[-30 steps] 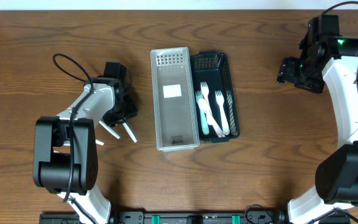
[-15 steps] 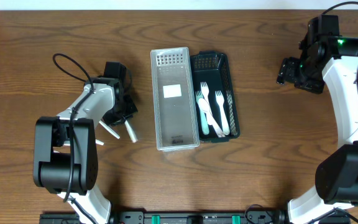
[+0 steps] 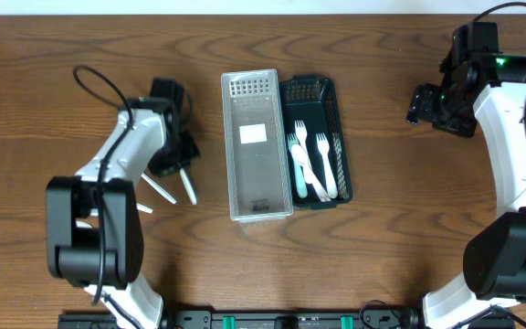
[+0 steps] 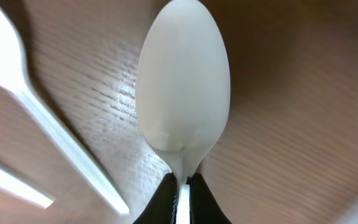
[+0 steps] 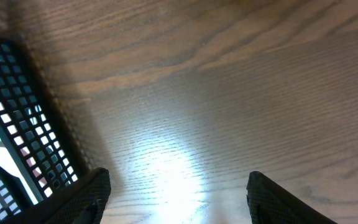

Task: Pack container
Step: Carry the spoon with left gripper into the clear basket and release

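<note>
Left end effector [image 4: 179, 186]: I'm clamping the white spoon [image 4: 182, 87] by its handle — over the table [image 4: 303, 93].
Clear tray [image 3: 245, 183], black basket [image 3: 307, 90]: sitting side by side, right of the spoon.
Right end effector [image 5: 178, 196]: I'm holding its fingers apart.

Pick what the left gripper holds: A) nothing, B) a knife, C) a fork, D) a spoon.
D: in the left wrist view the left gripper is pinched shut on the handle of a spoon, whose oval bowl points away from the camera.
</note>
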Controlling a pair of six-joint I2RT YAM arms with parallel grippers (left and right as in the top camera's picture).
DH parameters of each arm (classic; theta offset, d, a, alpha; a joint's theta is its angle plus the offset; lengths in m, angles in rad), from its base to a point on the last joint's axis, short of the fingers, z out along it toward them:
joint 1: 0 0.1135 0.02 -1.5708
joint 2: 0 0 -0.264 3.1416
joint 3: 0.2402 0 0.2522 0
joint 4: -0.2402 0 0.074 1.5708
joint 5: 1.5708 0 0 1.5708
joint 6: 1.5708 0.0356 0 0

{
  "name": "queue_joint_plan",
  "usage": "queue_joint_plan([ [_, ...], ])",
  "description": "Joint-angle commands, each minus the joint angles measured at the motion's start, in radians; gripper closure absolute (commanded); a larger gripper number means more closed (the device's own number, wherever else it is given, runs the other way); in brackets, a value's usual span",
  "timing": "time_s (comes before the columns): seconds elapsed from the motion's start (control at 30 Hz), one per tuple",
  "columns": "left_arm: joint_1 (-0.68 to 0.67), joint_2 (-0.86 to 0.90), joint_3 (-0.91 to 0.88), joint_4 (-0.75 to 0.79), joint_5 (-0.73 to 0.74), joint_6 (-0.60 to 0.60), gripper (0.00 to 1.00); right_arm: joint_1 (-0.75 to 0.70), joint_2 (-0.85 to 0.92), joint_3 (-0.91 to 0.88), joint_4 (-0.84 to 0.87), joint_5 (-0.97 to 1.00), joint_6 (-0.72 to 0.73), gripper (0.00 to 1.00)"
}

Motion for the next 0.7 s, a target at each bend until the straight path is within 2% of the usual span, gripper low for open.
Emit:
queue_joint_plan([
  [0.0, -0.058, -0.130, 0.183, -0.071, -0.016, 0.069, 0.94, -0.003, 0.006, -0.005, 0.004, 0.000, -0.008, 0.26],
  [0.17, -0.203, -0.217, 0.336, -0.087, -0.050, 0.110, 0.94, -0.003, 0.006, -0.005, 0.012, 0.000, -0.008, 0.26],
  [0.3, -0.319, -0.215, 0.344, -0.050, -0.091, 0.110, 0.94, -0.003, 0.006, -0.005, 0.018, 0.000, -0.008, 0.26],
  [0.47, -0.422, -0.107, 0.337, -0.040, -0.091, 0.110, 0.94, -0.003, 0.006, -0.005, 0.018, 0.000, -0.008, 0.26],
  [0.67, -0.451, 0.061, 0.337, -0.042, -0.075, 0.100, 0.94, -0.003, 0.006, -0.005, 0.018, 0.001, -0.013, 0.26],
])
